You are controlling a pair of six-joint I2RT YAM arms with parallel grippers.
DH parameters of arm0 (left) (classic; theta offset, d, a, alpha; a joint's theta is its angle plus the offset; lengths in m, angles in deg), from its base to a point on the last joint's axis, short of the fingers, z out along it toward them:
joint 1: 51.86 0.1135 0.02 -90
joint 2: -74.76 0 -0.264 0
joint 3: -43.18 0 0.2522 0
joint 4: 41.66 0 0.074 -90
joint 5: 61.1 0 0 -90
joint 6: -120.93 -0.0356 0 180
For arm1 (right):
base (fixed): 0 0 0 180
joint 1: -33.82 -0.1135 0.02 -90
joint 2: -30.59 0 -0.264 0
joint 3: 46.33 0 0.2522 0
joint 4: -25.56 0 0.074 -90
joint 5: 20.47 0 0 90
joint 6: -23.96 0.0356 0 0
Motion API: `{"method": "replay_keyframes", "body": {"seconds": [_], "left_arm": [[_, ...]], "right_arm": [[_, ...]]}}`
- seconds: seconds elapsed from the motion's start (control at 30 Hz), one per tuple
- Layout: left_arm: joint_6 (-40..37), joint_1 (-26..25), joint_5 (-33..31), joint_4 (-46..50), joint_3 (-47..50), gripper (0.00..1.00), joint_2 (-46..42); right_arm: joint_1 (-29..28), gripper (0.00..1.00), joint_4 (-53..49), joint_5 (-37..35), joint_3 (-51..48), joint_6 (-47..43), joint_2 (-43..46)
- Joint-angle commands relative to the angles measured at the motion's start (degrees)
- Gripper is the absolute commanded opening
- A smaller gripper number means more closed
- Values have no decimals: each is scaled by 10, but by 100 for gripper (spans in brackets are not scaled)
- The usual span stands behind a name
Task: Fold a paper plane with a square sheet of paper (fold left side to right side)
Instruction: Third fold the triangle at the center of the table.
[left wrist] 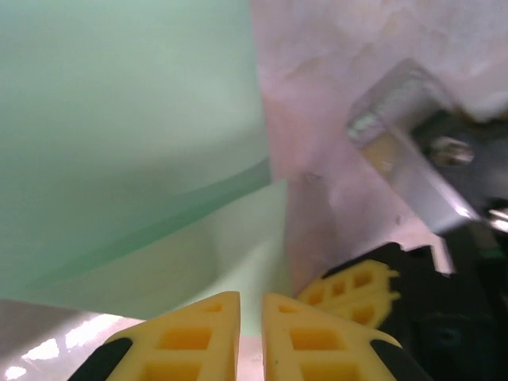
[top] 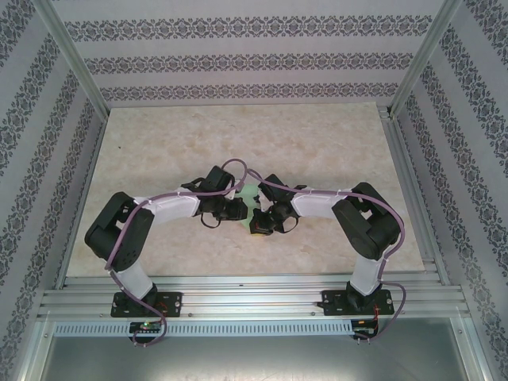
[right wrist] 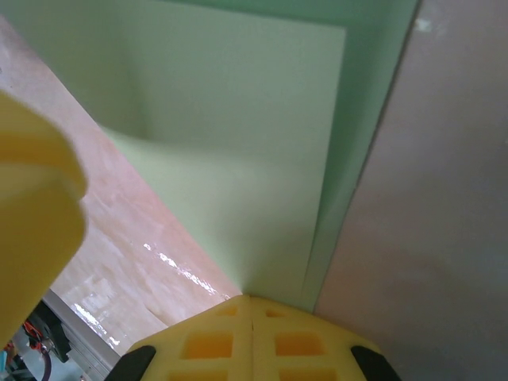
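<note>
Pinching green sheet (right wrist: 238,159) | right jaws closed on it

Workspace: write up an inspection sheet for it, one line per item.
Surface: beige marbled tabletop, glossy.
Job's things: light green folded paper sheet, held by the right gripper at the table's centre, layers curling.
Clutter: nothing seen.
Grippers: left gripper and right gripper, yellow-fingered, the right one shut on the sheet's edge, close together.
Cables: purple cables, draped in loops above the tabletop.
Surroundings: patterned wallpaper walls, aluminium frame posts.
</note>
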Motion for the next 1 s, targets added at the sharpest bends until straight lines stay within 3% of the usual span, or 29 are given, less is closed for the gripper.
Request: {"method": "replay_keyframes", "body": {"seconds": [0.0,0.63,0.97], "left_arm": [[5,-5,-24,-40,7,16,19],[-47,-5,-180,-62,52,16,34],[-56,40,-200,-92,75,18,3]], "right_arm": [[9,0,-73,-79,-21,-9,-32],[9,0,-78,-89,-27,-8,-33],[10,0,-73,-88,-35,-6,-33]]}}
